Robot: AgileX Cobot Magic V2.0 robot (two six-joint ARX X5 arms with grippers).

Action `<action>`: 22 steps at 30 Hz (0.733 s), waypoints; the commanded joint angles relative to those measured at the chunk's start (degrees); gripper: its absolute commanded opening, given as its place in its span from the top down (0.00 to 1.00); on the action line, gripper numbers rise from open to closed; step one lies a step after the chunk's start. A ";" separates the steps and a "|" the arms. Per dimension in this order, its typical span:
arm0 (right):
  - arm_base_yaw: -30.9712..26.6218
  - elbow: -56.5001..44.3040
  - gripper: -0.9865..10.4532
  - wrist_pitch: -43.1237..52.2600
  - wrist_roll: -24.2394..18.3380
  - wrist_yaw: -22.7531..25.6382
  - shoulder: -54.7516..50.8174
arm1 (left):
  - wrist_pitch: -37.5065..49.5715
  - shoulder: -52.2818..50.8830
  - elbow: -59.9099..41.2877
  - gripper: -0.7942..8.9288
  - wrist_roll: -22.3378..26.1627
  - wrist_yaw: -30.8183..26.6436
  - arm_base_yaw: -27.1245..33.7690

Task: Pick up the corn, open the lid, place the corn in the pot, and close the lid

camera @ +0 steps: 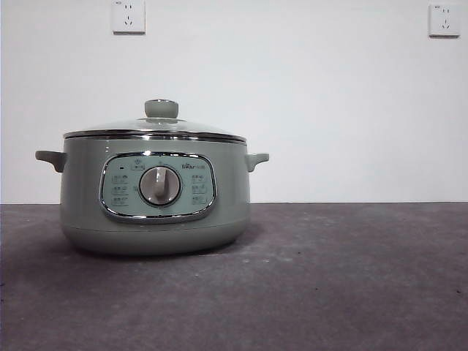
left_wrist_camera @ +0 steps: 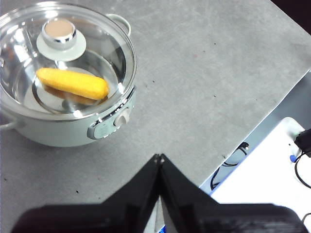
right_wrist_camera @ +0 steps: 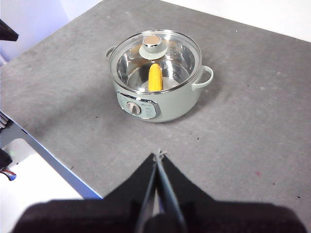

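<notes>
1. I see a grey desk (camera: 351, 278) under a white wall (camera: 307, 95) that carries two sockets (camera: 129, 16).
2. The pot (camera: 153, 219) stands on the desk at about 9 o'clock of the front view, dial (camera: 159, 185) facing me.
3. The lid (right_wrist_camera: 167, 51) sits closed on the pot's rim.
4. The corn (left_wrist_camera: 73, 83) lies inside the pot, seen through the glass.
5. My left claw (left_wrist_camera: 159, 158) is pressed together and empty, clear of the pot.
6. My right claw (right_wrist_camera: 158, 154) is likewise closed on nothing, well back from it.

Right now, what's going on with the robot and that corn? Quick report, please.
Left gripper and right gripper both shut, empty, pulled back from the pot. Corn inside pot, lid on. Nothing in the way.
</notes>
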 commanded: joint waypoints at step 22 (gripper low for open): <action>0.11 -0.37 0.91 -1.60 -0.20 0.28 -0.04 | 38.36 -21.51 -16.37 0.92 11.13 -5.99 26.49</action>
